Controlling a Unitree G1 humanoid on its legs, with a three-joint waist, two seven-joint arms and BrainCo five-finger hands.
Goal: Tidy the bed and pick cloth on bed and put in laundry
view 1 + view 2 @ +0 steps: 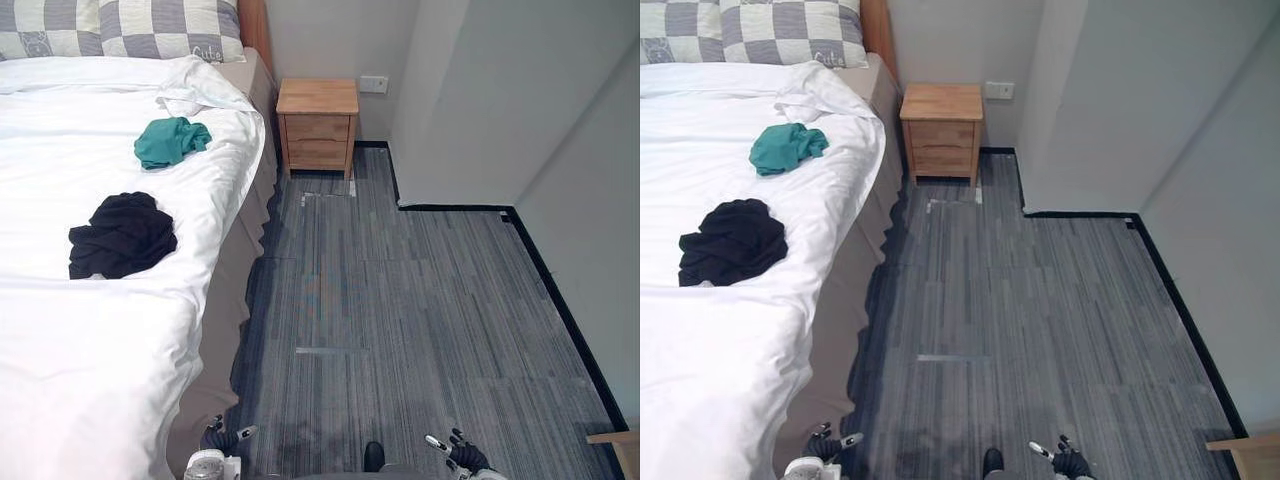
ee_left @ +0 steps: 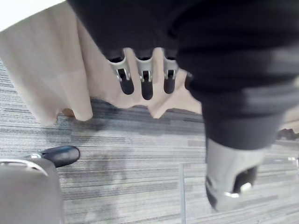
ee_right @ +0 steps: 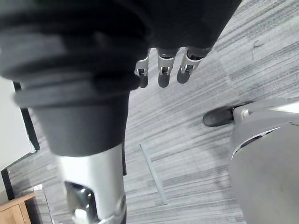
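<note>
A crumpled black cloth lies on the white bed near its right edge. A green cloth is bunched further up the bed, below the checked pillows. My left hand hangs low beside the bed's beige skirt, fingers relaxed and holding nothing. My right hand hangs over the grey floor, its fingers also relaxed and empty. Both hands are far below the cloths.
A wooden nightstand stands against the far wall by the head of the bed. A white wall corner juts out on the right. A strip of grey carpet runs between bed and wall. A wooden edge shows at lower right.
</note>
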